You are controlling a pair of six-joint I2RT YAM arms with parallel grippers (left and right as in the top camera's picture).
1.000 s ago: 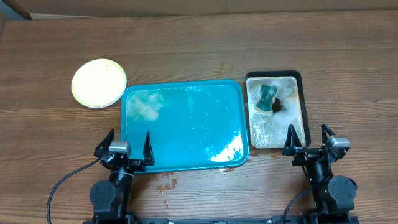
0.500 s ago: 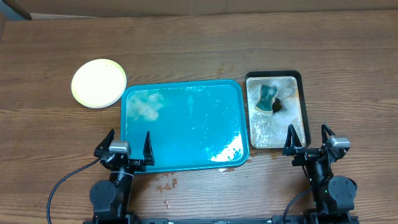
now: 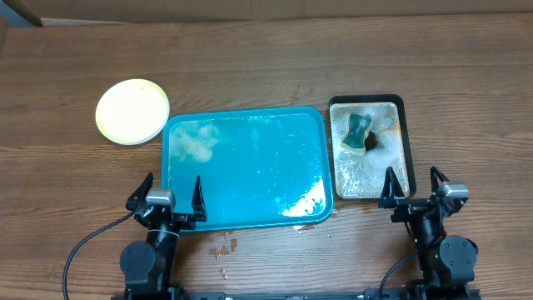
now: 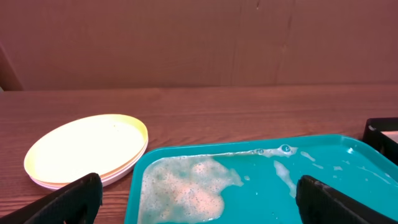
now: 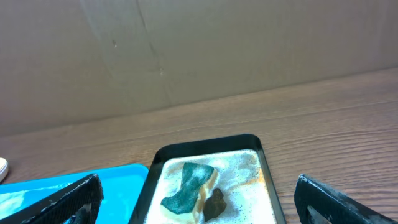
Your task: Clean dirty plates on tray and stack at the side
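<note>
A stack of round shallow plates, the top one pale yellow-green with paler rims showing under it in the left wrist view, sits on the brown wooden surface. It lies just beside the far left corner of the large teal-blue rectangular plastic tray; whether the two touch I cannot tell. The tray lies flat in the middle of the surface. Its floor is wet and shiny, and a patch of white foam sits near its far left corner.

To the right of it, close alongside, stands a smaller black rectangular tray with a stained, silvery-grey floor. A green sponge rests in its far half, with a dark brown lump touching the sponge's right side.

The left hand hangs at the near left corner of the teal tray. Its two fingers are spread wide and hold nothing. The right hand hangs at the near right corner of the black tray, its fingers equally wide and empty. Both hands point toward the far side of the surface.

A few brown spatters mark the wood just in front of the teal tray's near edge. A cardboard wall closes off the back of the surface.
</note>
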